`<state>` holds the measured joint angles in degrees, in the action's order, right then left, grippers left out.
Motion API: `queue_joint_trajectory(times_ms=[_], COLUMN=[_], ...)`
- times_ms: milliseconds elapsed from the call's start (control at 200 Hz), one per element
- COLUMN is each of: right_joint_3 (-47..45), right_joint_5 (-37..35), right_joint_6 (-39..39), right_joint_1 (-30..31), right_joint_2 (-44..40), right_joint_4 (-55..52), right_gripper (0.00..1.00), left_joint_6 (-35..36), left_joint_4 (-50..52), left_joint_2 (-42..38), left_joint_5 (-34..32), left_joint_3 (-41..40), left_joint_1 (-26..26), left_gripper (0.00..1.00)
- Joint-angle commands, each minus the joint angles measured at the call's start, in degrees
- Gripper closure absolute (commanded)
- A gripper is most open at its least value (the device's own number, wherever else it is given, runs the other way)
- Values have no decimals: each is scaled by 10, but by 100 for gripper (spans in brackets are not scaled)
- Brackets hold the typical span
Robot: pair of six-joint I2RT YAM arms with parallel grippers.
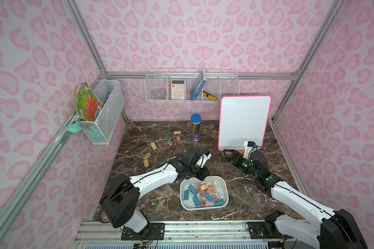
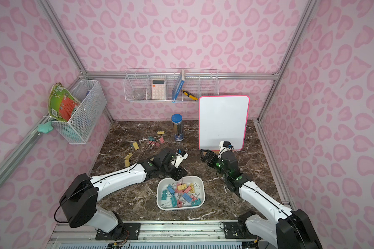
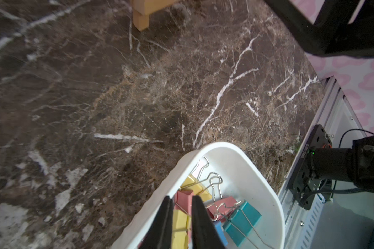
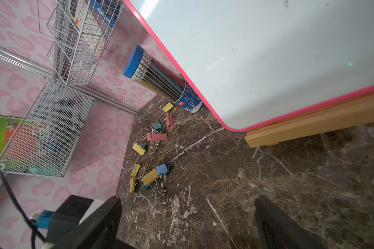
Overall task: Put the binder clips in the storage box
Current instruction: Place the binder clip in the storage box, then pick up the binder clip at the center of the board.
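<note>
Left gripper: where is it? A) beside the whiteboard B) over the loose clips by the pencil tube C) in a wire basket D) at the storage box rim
D: in a top view the left gripper sits at the storage box rim; its wrist view looks straight onto binder clips in the box.

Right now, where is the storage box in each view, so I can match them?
In a top view: storage box, low centre.
In a top view: storage box, low centre.
Left wrist: bottom edge, right of centre, binder clips inside.
Right wrist: not in it.
Shared landmark: the whiteboard on its wooden stand.
</note>
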<state>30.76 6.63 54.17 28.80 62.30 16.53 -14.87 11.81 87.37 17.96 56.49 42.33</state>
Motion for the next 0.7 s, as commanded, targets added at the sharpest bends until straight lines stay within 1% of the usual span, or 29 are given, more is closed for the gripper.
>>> queue_joint_trajectory(times_ms=[0,70,130,160,265,375,470,560,625,695], right_joint_3=[16,27,36,40,49,48,49,48,48,48], right_joint_5=[21,21,23,24,23,19,17,16,14,15], right_joint_6=[-38,-51,-59,-63,-72,-65,-60,-57,-55,-52], right_joint_1=[9,19,26,29,42,44,43,43,43,43], right_joint_2=[7,13,21,24,33,40,45,47,47,48], right_joint_4=[26,29,30,30,31,30,27,23,21,19], right_gripper=[2,2,2,2,2,2,2,2,2,2], left_joint_6=[-12,-15,-21,-43,-65,-122,-181,-241,-283,-329], left_joint_4=[5,9,16,33,86,133,161,168,170,165], left_joint_2=[-21,-42,-63,-73,-97,-106,-102,-85,-71,-59], left_joint_5=[-13,-12,-27,-58,-135,-178,-150,-87,-48,-23], left_joint_3=[10,12,14,20,38,45,38,23,10,-7], left_joint_1=[-24,-43,-62,-71,-120,-193,-258,-303,-320,-325], left_gripper=[67,64,64,64,66,68,69,69,69,70])
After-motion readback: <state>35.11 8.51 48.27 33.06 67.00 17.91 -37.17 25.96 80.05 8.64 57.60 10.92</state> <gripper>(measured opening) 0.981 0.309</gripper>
